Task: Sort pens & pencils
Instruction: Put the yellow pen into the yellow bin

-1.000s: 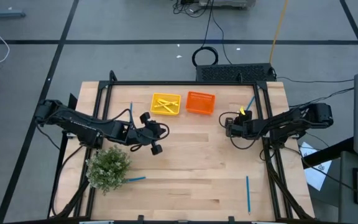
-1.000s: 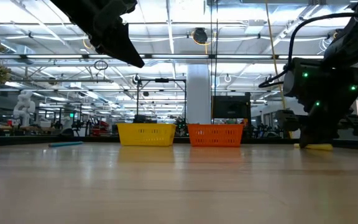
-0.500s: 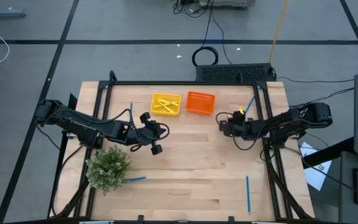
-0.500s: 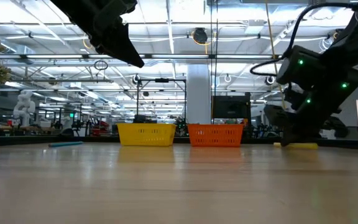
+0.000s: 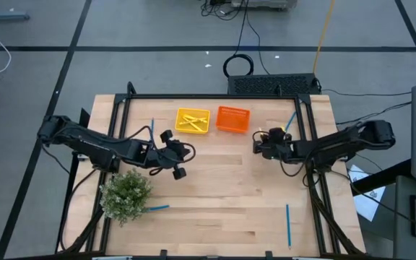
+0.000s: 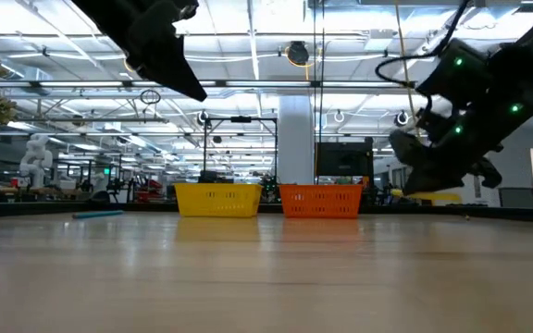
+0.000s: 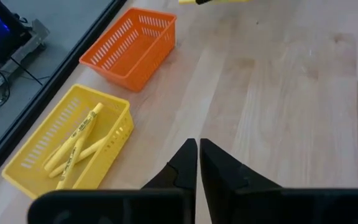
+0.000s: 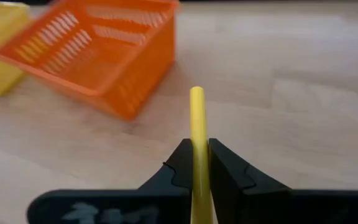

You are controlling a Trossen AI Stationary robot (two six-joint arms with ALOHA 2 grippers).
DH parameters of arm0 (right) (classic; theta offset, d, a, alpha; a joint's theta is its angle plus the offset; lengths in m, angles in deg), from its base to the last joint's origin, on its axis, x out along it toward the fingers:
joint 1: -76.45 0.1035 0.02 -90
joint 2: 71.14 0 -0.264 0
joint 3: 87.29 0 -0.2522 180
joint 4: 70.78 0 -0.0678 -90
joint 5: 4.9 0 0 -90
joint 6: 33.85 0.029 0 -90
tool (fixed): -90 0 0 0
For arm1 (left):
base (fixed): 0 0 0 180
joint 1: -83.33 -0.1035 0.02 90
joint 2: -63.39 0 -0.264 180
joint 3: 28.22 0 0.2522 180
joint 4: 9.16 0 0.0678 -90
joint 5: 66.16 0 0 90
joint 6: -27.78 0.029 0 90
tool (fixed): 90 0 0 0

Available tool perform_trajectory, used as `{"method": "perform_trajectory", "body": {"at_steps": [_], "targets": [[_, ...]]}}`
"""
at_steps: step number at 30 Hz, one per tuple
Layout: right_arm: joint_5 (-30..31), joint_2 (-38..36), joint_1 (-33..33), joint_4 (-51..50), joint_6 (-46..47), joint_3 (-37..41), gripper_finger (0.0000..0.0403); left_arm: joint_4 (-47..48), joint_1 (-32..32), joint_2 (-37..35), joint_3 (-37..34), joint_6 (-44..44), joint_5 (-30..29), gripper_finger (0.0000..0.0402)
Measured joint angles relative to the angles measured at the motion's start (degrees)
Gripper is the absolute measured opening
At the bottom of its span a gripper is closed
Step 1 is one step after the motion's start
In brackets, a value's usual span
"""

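Pens and pencils lie scattered over the wooden table [image 5: 222,195]: nearest the front edge, a blue pen [image 5: 288,224] lies on the right side, and a second blue pen [image 5: 157,208] pokes out from beside the bushy green plant [image 5: 126,193] on the left. Mid-table, the left gripper [image 5: 179,172] hovers with its fingers pressed together and nothing between them. Across from it, the right gripper [image 8: 196,163] is clamped on a yellow pencil [image 8: 197,134], lifted clear of the wood, near the orange tray [image 5: 232,119]. Beside that tray, the yellow tray [image 5: 193,120] holds several yellow pencils [image 7: 78,144]. Two more blue pens rest near the back, one by the left rail [image 5: 152,126] and one by the right [image 5: 291,118].
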Motion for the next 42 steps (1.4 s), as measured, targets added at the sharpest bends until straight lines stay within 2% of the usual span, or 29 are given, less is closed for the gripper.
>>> {"method": "perform_trajectory", "body": {"at_steps": [6,10,13,17,20,26,28,34,39,42], "targets": [[2.67,-3.49,4.02,2.42,-5.83,0.00,0.0016,4.01,1.33,-4.50,0.00,-1.10,-1.23,0.0026],[2.72,-3.56,6.51,11.83,-14.11,0.00,0.0016,3.21,4.04,-8.28,-1.48,-1.11,-6.62,0.0026],[1.55,-3.53,8.28,22.42,-22.38,0.00,0.0016,-1.72,5.68,-11.54,-5.30,-0.02,-10.55,0.0026],[-2.26,-3.30,9.92,34.81,-31.27,-0.02,0.0016,-14.45,5.60,-17.16,-13.36,4.42,-10.49,0.0026],[-5.63,-1.52,10.34,43.45,-36.57,-0.03,0.0016,-26.24,3.38,-20.88,-20.03,8.28,-4.64,0.0026],[-15.34,8.04,7.89,62.27,-42.02,-1.21,0.0016,-51.31,-5.61,-23.01,-31.57,11.10,18.26,0.0026],[-19.07,11.95,6.77,66.66,-42.95,-3.18,0.0016,-56.99,-8.16,-21.84,-33.40,10.57,22.32,0.0026],[-28.40,20.28,4.61,70.19,-45.64,-12.60,0.0016,-59.67,-11.15,-18.59,-34.49,9.09,22.97,0.0026],[-29.20,23.38,4.33,70.31,-46.25,-17.46,0.0016,-64.66,-10.85,-14.71,-34.42,9.40,22.97,0.0030],[-30.40,25.85,4.33,70.36,-46.27,-19.86,0.0016,-70.93,-10.25,-10.37,-34.33,9.60,23.03,0.0055]]}}
